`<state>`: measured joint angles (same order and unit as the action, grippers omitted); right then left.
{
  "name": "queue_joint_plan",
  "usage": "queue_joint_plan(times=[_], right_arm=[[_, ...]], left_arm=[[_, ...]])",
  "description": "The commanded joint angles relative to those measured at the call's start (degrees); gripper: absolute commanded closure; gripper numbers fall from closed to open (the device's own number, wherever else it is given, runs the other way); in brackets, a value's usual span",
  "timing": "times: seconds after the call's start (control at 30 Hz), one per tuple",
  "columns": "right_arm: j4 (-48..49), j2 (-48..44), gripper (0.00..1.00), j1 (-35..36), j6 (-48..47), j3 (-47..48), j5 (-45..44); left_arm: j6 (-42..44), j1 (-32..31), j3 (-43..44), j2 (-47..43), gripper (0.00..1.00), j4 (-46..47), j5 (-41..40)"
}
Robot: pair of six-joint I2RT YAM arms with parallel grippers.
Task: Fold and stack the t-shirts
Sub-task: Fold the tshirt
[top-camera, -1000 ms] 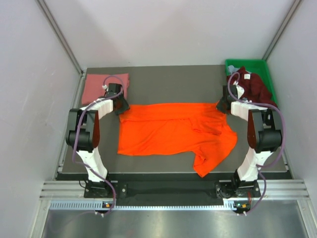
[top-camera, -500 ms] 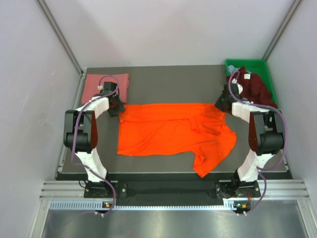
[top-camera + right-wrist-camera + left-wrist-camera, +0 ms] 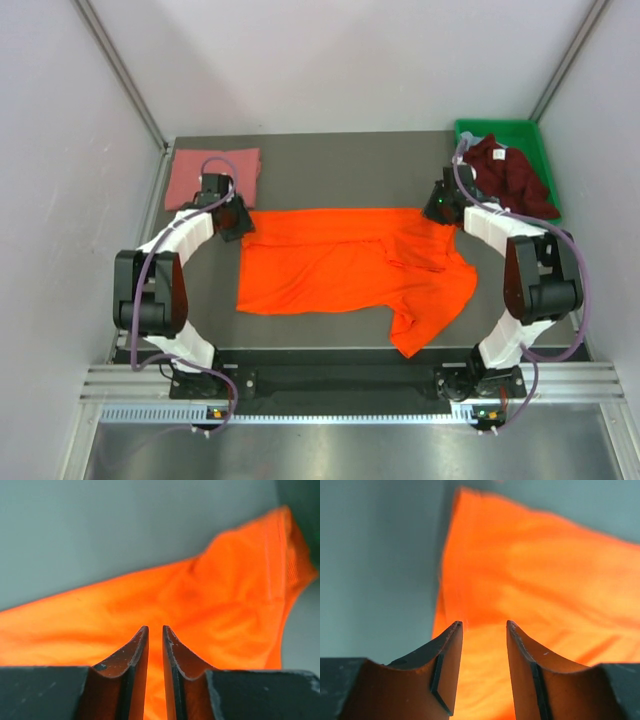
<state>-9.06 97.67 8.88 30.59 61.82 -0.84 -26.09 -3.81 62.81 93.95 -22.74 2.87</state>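
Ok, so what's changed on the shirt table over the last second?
Both arms shifted a little. The left gripper edged left at the orange shirt's far-left corner. The right gripper slid left, away from the green bin, uncovering more of the maroon shirt. Nothing was picked up. The orange and pink shirts stayed put.

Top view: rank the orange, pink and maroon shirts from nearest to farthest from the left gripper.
1. The orange shirt, at the left gripper fingertips, on its right.
2. The pink shirt, just behind it, far-left corner.
3. The maroon shirt, far right, in the green bin.
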Motion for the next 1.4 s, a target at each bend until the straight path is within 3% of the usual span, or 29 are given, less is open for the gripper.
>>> queue_joint_plan(times=[0.0, 0.13, 0.27, 0.53, 0.67, 0.77, 0.9, 1.0, 1.13, 1.23, 1.37], right_arm=[[-2.8, -3.3, 0.82, 0.0, 0.0, -3.3, -0.9], [-2.2, -3.4, 0.83, -1.1, 0.2, -6.4, -1.4], [-1.7, -1.3, 0.83, -1.6, -1.1, -7.5, -2.9], [-0.8, 0.6, 0.83, -1.5, -3.9, -6.5, -3.4], [-3.8, -2.2, 0.79, -1.1, -4.5, -4.2, -1.4], [-12.9, -5.6, 0.66, 0.0, -0.5, -0.5, -4.4], [-21.9, -10.8, 0.63, 0.1, 6.9, -0.2, -3.6], [-29.4, -15.8, 0.64, 2.0, 10.4, -2.6, -4.0], [-35.2, -27.5, 0.66, 8.4, 13.6, -8.0, -6.8], [-37.9, -35.4, 0.68, 14.6, 19.4, -13.6, -7.2], [-40.9, -39.5, 0.69, 22.5, 24.2, -18.7, -11.3]], left_arm=[[-1.7, -0.3, -3.9, -1.4, 0.55, 5.4, 6.3], [-1.8, -0.2, -5.5, 1.3, 0.55, 4.0, 0.4], [-1.5, -0.1, -6.1, 3.3, 0.55, 1.7, -11.2], [-1.7, 0.0, -2.9, 3.4, 0.55, -1.9, -17.3], [-0.7, -0.1, 0.0, 1.2, 0.54, -4.6, -13.6], [2.0, -0.2, 2.4, -1.6, 0.53, -6.5, -11.8], [4.9, -0.7, 5.5, -4.0, 0.53, -10.5, -6.2], [5.3, -4.3, 1.7, -9.6, 0.51, -9.3, 1.2], [5.5, -10.5, -2.0, -17.6, 0.5, -7.7, 8.1], [3.3, -11.0, -5.1, -21.2, 0.5, -6.6, 14.8], [1.6, -11.0, -10.0, -25.4, 0.5, -4.3, 16.9]])
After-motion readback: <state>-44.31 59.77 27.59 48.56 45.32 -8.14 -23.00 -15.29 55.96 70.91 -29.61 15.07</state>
